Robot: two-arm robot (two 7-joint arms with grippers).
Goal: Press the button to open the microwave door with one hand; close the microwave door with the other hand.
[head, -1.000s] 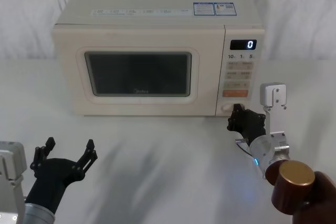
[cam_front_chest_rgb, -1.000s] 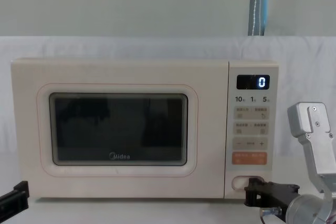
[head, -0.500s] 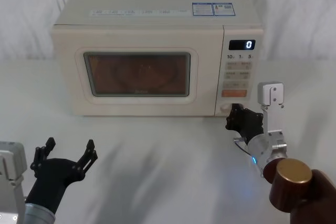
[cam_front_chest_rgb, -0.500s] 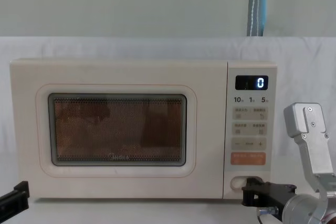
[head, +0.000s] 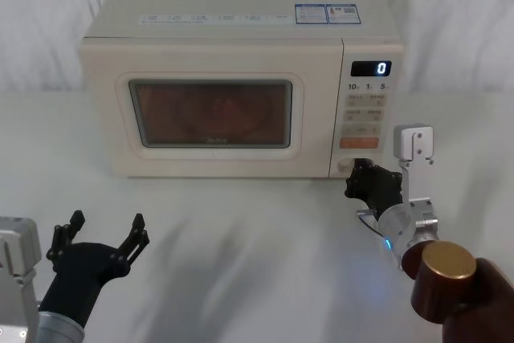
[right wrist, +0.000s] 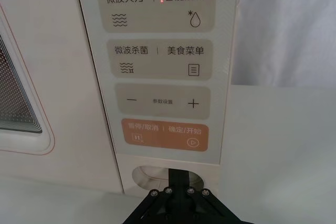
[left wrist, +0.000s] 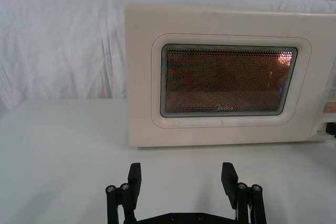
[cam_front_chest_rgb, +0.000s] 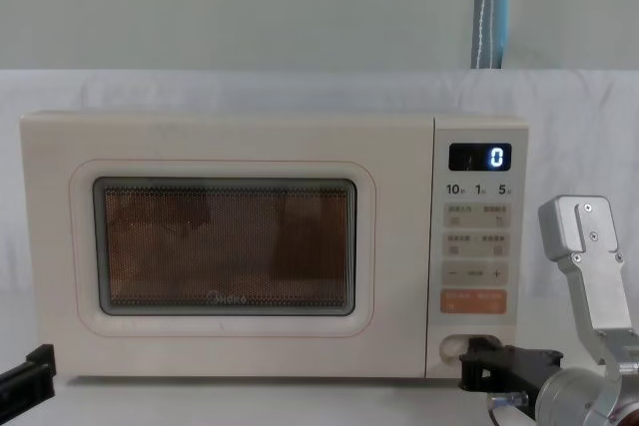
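Button [right wrist: 149, 176] half hidden behind right tool [right wrist: 177, 181] tip.

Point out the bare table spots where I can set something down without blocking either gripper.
Free: the table between the microwave door and the open left gripper, and left of the microwave. Crowded: the front right corner, where the right gripper meets the button.

The microwave [left wrist: 231, 77] stands on a white tabletop [left wrist: 58, 145] in the upper right of the frame. Its door [left wrist: 228, 80] faces the camera, the window [left wrist: 228, 80] glowing orange inside. At the bottom centre the left gripper [left wrist: 181, 184] shows two black fingers [left wrist: 135, 178] spread wide apart, above the table and well short of the door.
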